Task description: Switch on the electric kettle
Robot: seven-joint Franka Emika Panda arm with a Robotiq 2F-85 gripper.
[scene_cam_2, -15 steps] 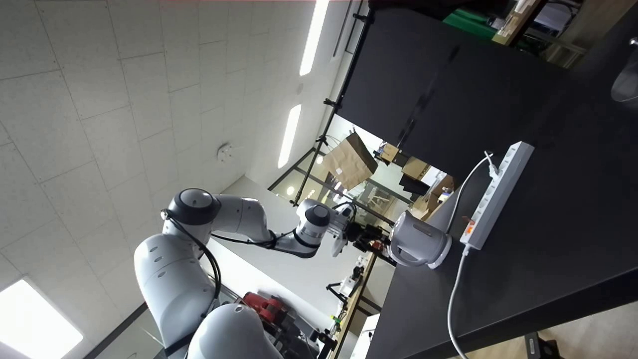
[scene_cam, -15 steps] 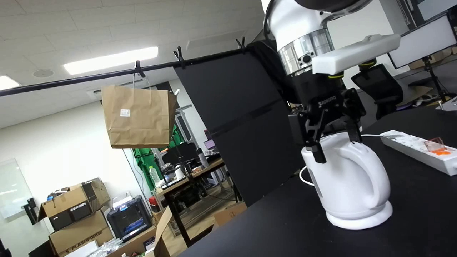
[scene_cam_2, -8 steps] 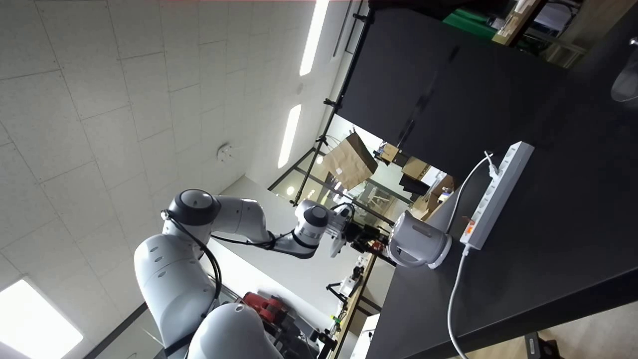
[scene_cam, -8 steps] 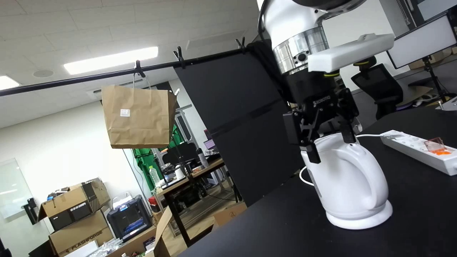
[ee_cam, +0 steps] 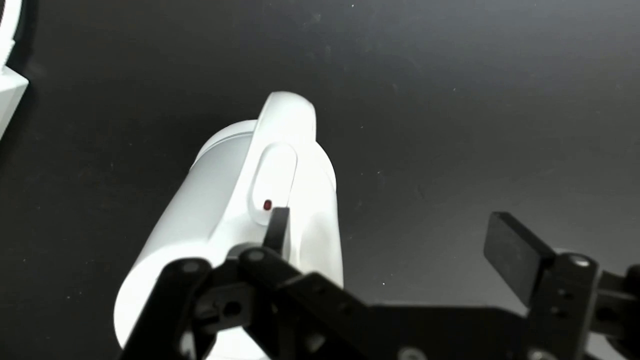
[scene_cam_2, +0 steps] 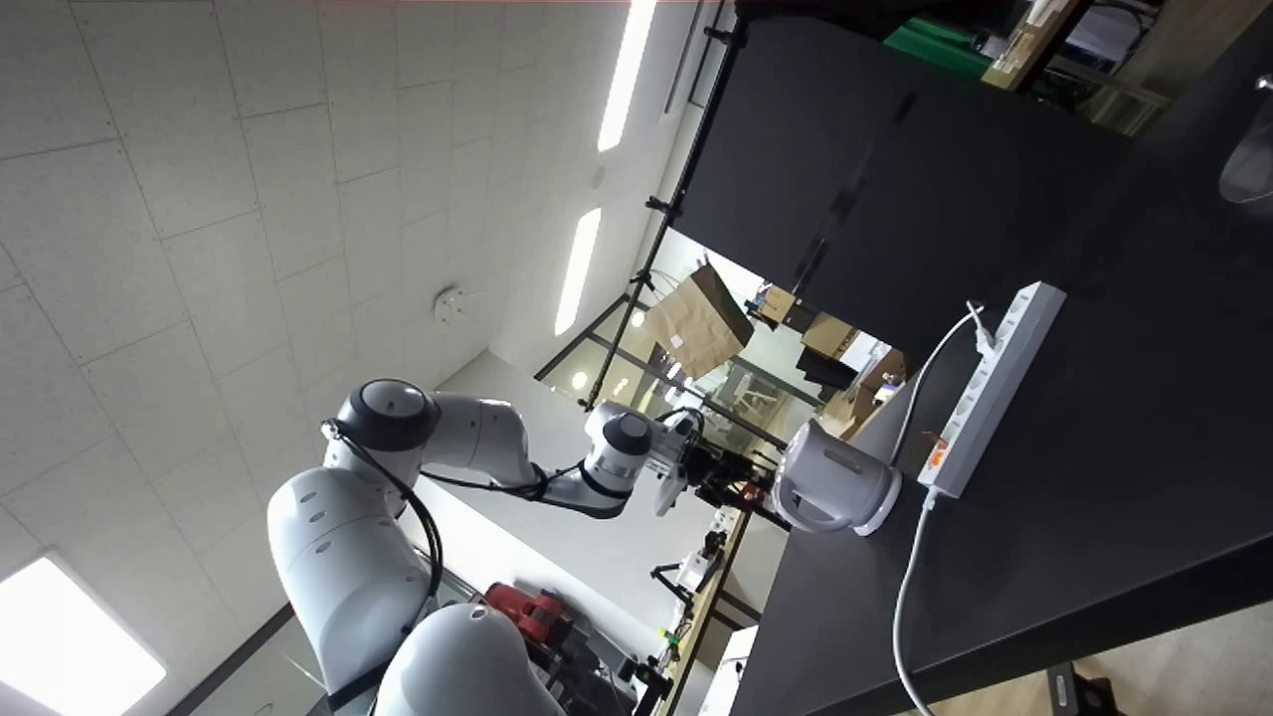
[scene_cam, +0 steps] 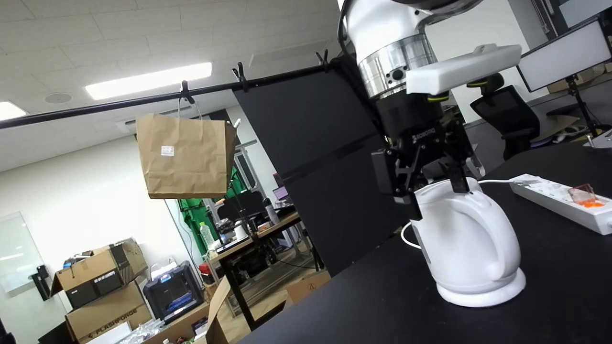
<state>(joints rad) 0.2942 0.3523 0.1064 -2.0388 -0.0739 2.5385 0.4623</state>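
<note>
The white electric kettle [scene_cam: 459, 248] stands upright on its round base on the black table; it also shows in another exterior view [scene_cam_2: 835, 477] and in the wrist view [ee_cam: 195, 210]. The wrist view shows an oval panel [ee_cam: 275, 170] with a small red mark at the top of its handle. My gripper [scene_cam: 437, 198] is open with nothing between its fingers, at the kettle's top. In the wrist view, the gripper [ee_cam: 395, 230] has its left finger over the kettle just below the red mark, and its right finger over the table. I cannot tell whether the left finger touches the kettle.
A white power strip [scene_cam: 562, 200] with an orange switch lies on the black table [scene_cam: 373, 306] near the kettle. A white cord [scene_cam_2: 925, 383] runs from the strip to the kettle. A black curtain [scene_cam: 334, 162] hangs behind the table.
My gripper has shifted slightly to the left over the kettle's top in an exterior view, staying open. The kettle's body has shifted slightly on its base, and the power strip has not moved.
</note>
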